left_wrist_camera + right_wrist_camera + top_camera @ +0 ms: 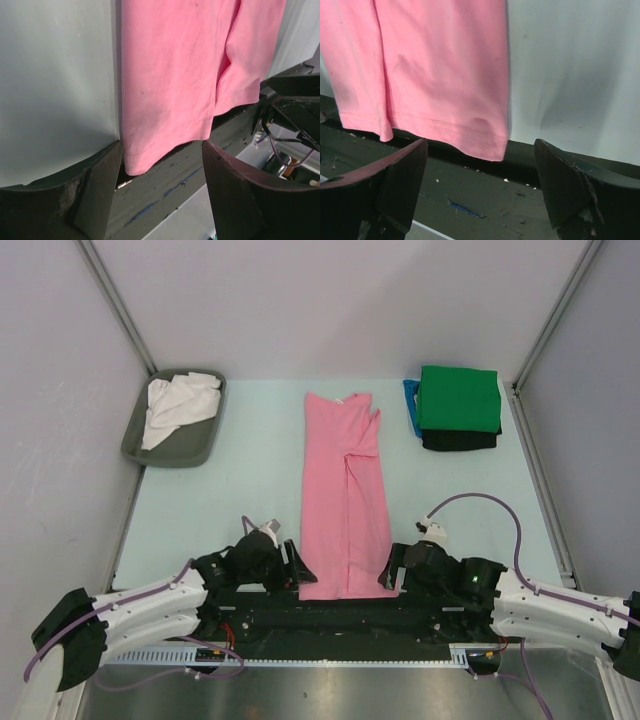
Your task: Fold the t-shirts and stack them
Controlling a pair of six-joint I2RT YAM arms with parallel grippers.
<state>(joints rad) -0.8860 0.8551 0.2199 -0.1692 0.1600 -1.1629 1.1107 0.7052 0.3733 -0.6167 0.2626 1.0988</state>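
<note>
Left pincer [160,150]: apart, astride near-left hem corner of pink shirt [345,490].
Right pincer [480,145]: apart, astride near-right corner.
Folded stack [458,405]: far right.

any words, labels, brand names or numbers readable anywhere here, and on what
None can be read. The pink t-shirt shows a small pale tag at its collar, too small to read; the green t-shirt on top of the folded stack and the grey tray show no print, tag or marking in any view.
</note>
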